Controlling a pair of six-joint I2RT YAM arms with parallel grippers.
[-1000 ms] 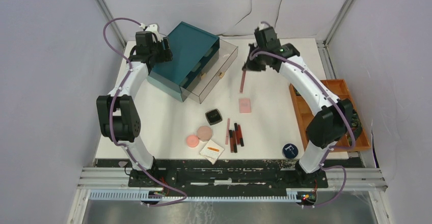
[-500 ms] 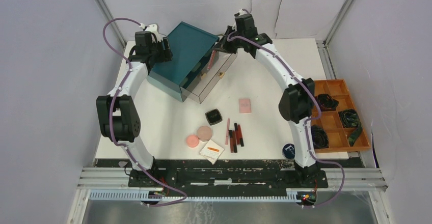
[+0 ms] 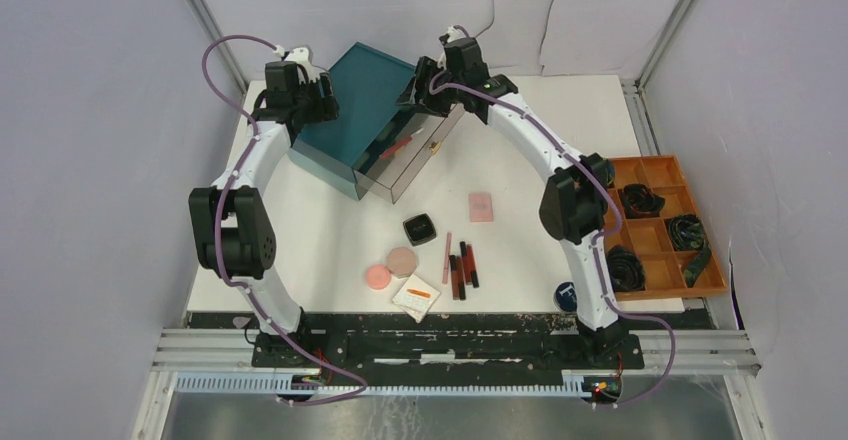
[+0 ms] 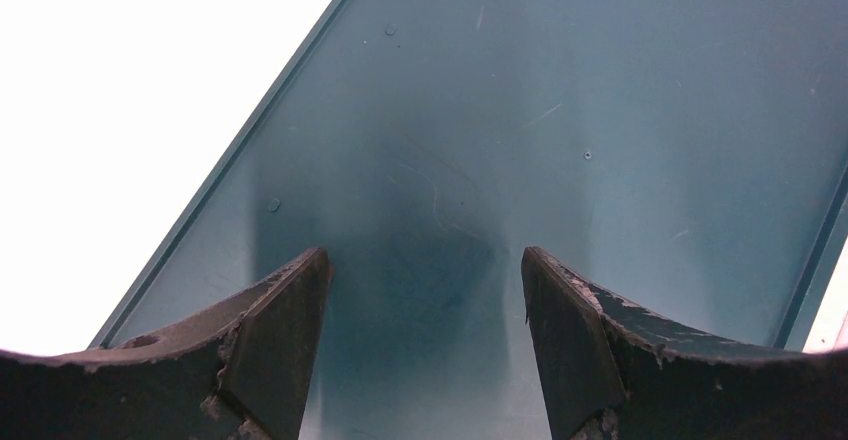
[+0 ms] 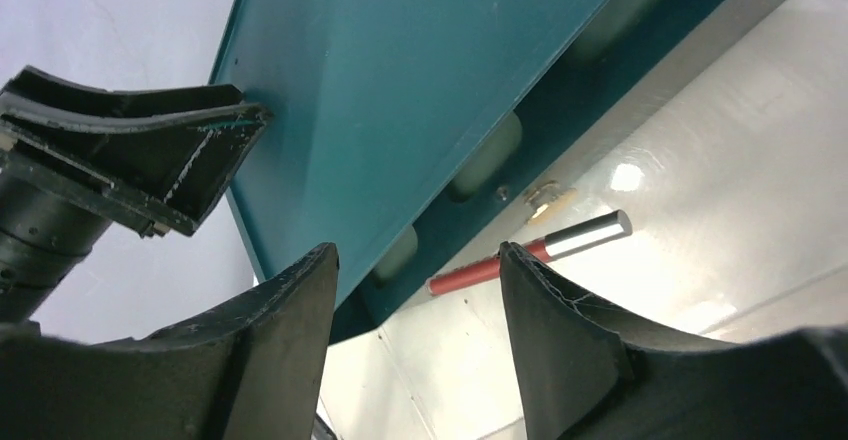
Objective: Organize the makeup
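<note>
Right wrist view: right gripper [image 5: 418, 255] jaws apart, holding nothing. Thin red stick with silver end [image 5: 540, 251] lies in clear drawer [image 5: 720, 190] of big teal box [image 4: 600, 110]. Left gripper [image 4: 425, 255] jaws apart over box top.

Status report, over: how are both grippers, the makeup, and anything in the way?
Left gripper open over teal box. Right gripper open at clear drawer; red stick lies inside, free. Black compact and others on table. Nothing blocks the drawer.
</note>
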